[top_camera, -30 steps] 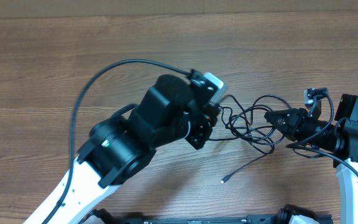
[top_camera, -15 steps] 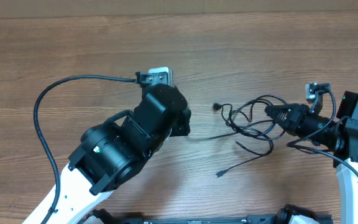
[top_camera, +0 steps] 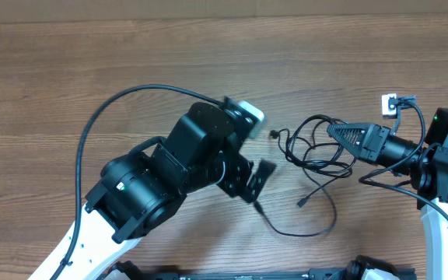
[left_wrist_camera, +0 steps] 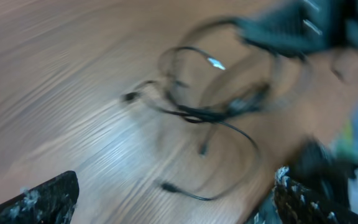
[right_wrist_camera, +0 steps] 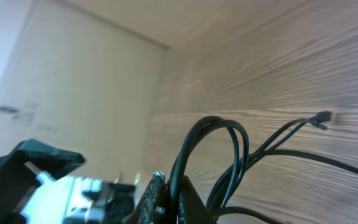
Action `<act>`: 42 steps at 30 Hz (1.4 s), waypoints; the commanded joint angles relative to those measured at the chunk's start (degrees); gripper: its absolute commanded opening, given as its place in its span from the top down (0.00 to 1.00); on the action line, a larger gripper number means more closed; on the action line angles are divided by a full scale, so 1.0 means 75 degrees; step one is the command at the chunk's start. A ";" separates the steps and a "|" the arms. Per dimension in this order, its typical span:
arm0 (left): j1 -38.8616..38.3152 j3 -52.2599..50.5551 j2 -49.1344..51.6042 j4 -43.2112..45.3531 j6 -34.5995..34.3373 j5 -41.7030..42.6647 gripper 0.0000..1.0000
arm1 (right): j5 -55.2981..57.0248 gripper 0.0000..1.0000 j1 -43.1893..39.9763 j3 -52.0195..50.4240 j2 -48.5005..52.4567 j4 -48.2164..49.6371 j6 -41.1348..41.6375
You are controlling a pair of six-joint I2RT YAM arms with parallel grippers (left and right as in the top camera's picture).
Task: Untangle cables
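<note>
1. The brown wood-grain table [top_camera: 68, 70] fills the overhead view.
2. The bulky black-and-white left arm [top_camera: 162, 187] reaches in from 7 o'clock to the centre. The slimmer black right arm [top_camera: 442, 167] enters from 4 o'clock.
3. The thin black cables [top_camera: 314, 152] hang from the right gripper in a loose tangle toward 3 o'clock of centre, with one strand curling away toward 5 o'clock.
4. The left gripper [top_camera: 253, 179] sits off the tangle's 8 o'clock side, its fingers [left_wrist_camera: 39, 199] spread wide and holding nothing.
5. The right gripper [top_camera: 334, 130] is clenched on the cables at the tangle's 2 o'clock edge.
6. A small black plug [top_camera: 273, 134] is at the tangle's 10 o'clock end.
</note>
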 commanded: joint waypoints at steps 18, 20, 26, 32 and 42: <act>-0.0032 0.0070 0.1996 0.0254 0.4928 0.3220 0.04 | -0.2503 0.96 -0.0055 0.0152 -0.0023 0.0341 0.0000; -0.0122 0.0070 0.2159 0.0280 0.5240 0.3430 0.08 | -0.2527 0.96 -0.0055 0.0152 -0.0020 0.0338 0.0000; -0.0271 0.0070 0.2279 0.0533 0.5429 0.3596 0.76 | -0.2524 0.96 -0.0055 0.0152 -0.0020 0.0335 0.0000; -0.0265 0.0070 0.2276 0.0533 0.5298 0.3593 0.96 | -0.2515 0.96 -0.0055 0.0152 -0.0020 0.0338 -0.0003; -0.0254 0.0070 0.2142 0.1673 0.3220 0.3791 0.96 | -0.1142 0.96 -0.0055 0.0152 -0.0020 -0.0067 -0.0003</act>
